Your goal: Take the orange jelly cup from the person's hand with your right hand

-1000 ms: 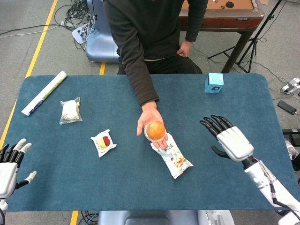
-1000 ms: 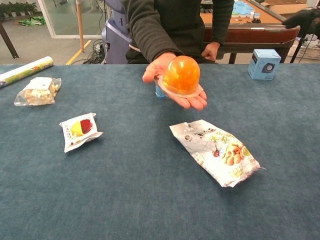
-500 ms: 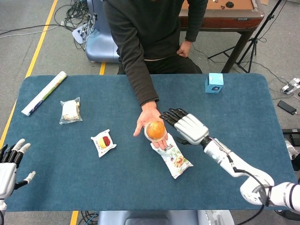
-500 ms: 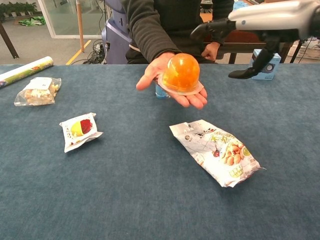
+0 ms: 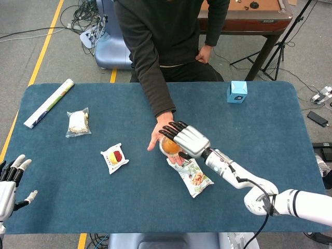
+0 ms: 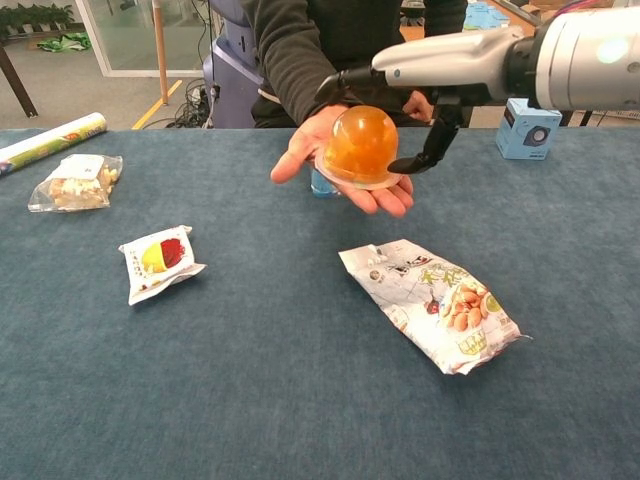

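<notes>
The orange jelly cup (image 6: 362, 146) (image 5: 168, 146) lies dome-up on the person's open palm (image 6: 322, 148) above the middle of the table. My right hand (image 5: 185, 138) (image 6: 420, 78) hovers flat just over the cup, fingers spread above it and thumb hanging down by its right side. It holds nothing, and a small gap shows between it and the cup. My left hand (image 5: 11, 179) is held open above the table's near left edge, seen in the head view only.
A printed snack bag (image 6: 433, 303) lies below the person's palm. A small red-and-yellow packet (image 6: 157, 260), a clear bag of snacks (image 6: 76, 181) and a rolled tube (image 6: 48, 140) lie to the left. A blue box (image 6: 528, 127) stands at the far right.
My right arm has swung in from the right side of the table to just above the jelly cup. The person's hand and my left hand have stayed put.
</notes>
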Controlling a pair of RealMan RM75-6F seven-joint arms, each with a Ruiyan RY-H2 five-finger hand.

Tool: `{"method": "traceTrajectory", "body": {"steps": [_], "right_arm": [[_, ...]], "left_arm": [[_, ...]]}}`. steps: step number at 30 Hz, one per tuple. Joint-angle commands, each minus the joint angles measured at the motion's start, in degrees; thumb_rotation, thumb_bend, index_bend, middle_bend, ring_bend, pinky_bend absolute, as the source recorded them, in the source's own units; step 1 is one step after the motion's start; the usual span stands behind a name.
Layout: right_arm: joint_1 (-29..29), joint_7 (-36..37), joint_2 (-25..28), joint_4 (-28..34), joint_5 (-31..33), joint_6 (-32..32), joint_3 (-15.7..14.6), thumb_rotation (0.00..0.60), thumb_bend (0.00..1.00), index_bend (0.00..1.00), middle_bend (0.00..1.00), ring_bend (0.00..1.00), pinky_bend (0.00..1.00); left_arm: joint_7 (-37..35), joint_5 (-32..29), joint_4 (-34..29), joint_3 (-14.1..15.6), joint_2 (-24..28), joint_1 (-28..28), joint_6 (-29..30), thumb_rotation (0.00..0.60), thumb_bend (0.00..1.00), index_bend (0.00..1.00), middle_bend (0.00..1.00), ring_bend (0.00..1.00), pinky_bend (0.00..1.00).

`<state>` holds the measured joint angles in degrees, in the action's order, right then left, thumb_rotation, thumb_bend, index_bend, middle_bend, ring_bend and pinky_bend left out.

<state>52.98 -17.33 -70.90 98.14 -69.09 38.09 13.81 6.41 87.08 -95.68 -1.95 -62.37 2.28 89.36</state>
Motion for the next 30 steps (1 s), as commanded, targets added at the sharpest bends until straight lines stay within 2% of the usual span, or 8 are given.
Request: {"method": "traceTrajectory", "body": {"steps": [1, 8, 10, 13, 19, 21, 24, 30], "right_arm": [[1.0, -1.1, -0.6, -0.4, 1.6, -0.3, -0.7, 0.600, 0.32, 0.03, 0.07, 0.00, 0.14], [2.4, -2.1, -2.2, -1.7, 3.8, 0.7, -1.5, 0.600, 0.32, 0.13, 0.11, 0.00, 0.22], [2.8, -2.0, -2.7, -2.2, 4.3, 0.8, -1.6, 0.600, 0.32, 0.18, 0.13, 0.01, 0.25], [3.1, -1.1, -3.5, -2.9, 4.3, 1.4, -1.5, 0.600, 0.35, 0.27, 0.18, 0.06, 0.36], [2.8, 1.8, -5.4, -5.0, 1.0, 4.8, -0.8, 0.600, 0.49, 0.52, 0.33, 0.23, 0.61], [2.5, 2.8, -5.4, -5.3, -0.1, 5.9, -0.7, 0.600, 0.52, 0.58, 0.37, 0.28, 0.66], [1.9, 4.2, -4.7, -5.1, -1.0, 7.1, -0.7, 0.600, 0.54, 0.62, 0.40, 0.33, 0.69], [-0.3, 6.2, -0.8, -2.6, -2.4, 9.7, -0.8, 0.600, 0.54, 0.64, 0.42, 0.35, 0.71]], "left_arm": [[0.0, 0.0, 0.1, 0.0, 0.0, 0.0, 0.0, 0.600, 0.21, 0.14, 0.07, 0.09, 0.02], [-0.3, 0.0, 0.3, 0.0, 0.0, -0.2, 0.2, 0.600, 0.21, 0.14, 0.07, 0.09, 0.02], [-0.3, 0.0, 0.4, 0.0, 0.0, -0.3, 0.3, 0.600, 0.21, 0.14, 0.07, 0.09, 0.02], [-0.4, -0.1, 0.5, 0.0, 0.0, -0.4, 0.3, 0.600, 0.21, 0.14, 0.07, 0.09, 0.02], [-0.5, -0.1, 0.6, -0.1, 0.0, -0.5, 0.4, 0.600, 0.21, 0.14, 0.07, 0.09, 0.02], [-0.5, -0.2, 0.6, -0.1, 0.0, -0.5, 0.4, 0.600, 0.21, 0.14, 0.07, 0.09, 0.02], [-0.6, -0.3, 0.7, -0.1, 0.0, -0.6, 0.4, 0.600, 0.21, 0.14, 0.07, 0.09, 0.02], [-0.7, -0.2, 0.7, -0.2, 0.1, -0.6, 0.5, 0.600, 0.21, 0.14, 0.07, 0.09, 0.02]]}}
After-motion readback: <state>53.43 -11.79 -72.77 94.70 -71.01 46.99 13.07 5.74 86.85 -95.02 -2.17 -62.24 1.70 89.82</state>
